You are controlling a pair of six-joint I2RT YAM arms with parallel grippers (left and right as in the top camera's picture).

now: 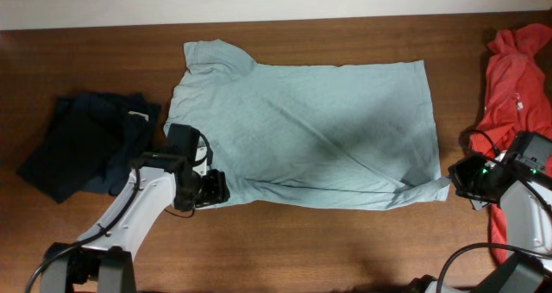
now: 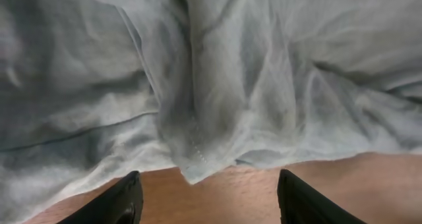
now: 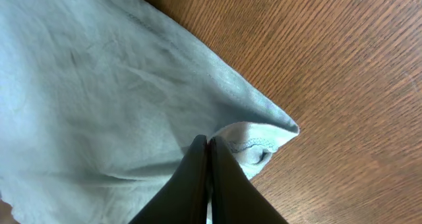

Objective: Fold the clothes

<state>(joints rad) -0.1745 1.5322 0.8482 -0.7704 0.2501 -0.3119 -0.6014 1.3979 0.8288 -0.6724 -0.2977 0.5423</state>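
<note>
Both the left arm and the right arm show white tubular links, black wrist housings and looped black cables, a green indicator light on the right wrist, and matte black, unmarked fingers on the left gripper.

From high above table, facing straight down, far off. From each wrist, along own claw, very near: shirt hem just ahead of left claw, corner at tips of right claw. Shared throughout: shirt.

pale grey-blue cotton T-shirt flat mid brown wooden table, neck left, hem right. dark navy cloth garment just left of it. red-orange cloth garment at right edge. left gripper at shirt's near-left edge, right gripper at near-right hem corner.
</note>
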